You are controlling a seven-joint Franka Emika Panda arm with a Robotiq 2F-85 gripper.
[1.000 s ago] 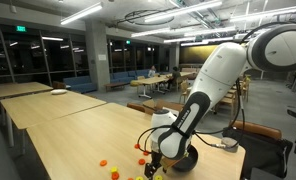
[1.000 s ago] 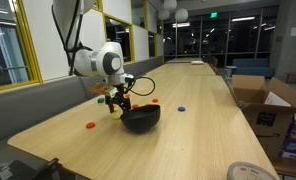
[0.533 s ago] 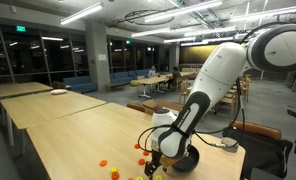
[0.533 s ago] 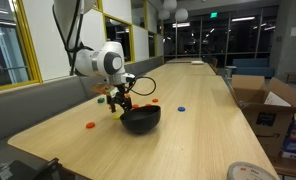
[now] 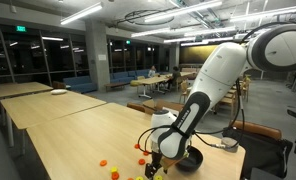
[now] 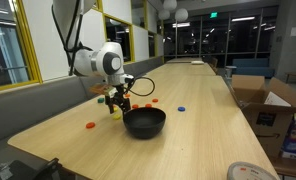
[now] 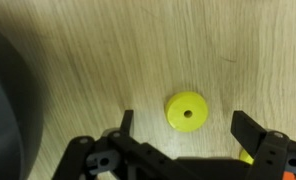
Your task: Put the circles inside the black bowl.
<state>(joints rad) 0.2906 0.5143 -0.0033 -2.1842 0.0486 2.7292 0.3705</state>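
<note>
The black bowl sits on the wooden table, just beside my gripper; in an exterior view the bowl lies behind the gripper. In the wrist view my gripper hangs open over a yellow circle with a centre hole, which lies flat between the fingers without touching them. A second yellow circle peeks out by the right finger. The bowl's dark rim fills the left edge. Orange circles lie scattered on the table.
A blue disc and another orange one lie past the bowl. Cardboard boxes stand off the table's far side. A chair stands behind the arm, close to the table edge.
The black bowl has slid a little away from the gripper. The arm and the open jaws have stayed where they were.
</note>
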